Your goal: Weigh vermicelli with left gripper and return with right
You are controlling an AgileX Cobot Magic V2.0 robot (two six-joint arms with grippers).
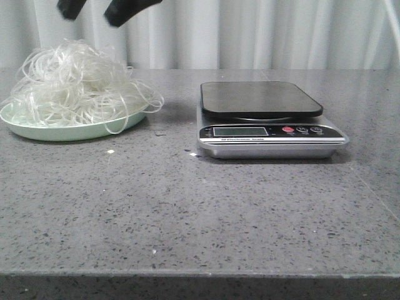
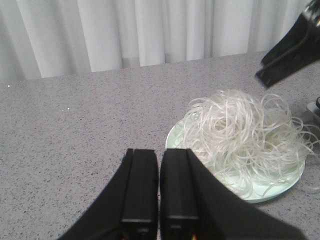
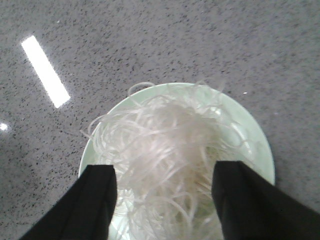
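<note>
The vermicelli (image 1: 78, 84) lay heaped on the green plate (image 1: 69, 132), loops spilling over its rim on the side toward the scale (image 1: 269, 119), which stood well apart with its platform bare. That suggested either the weighing was finished and the noodles returned, or nothing had begun; the views could not settle it. Directly above the plate hung the right gripper (image 3: 165, 177), fingers spread wide to either side of the heap, holding nothing. The left gripper (image 2: 160, 187) hovered just beside the plate, fingers pressed together, empty.
</note>
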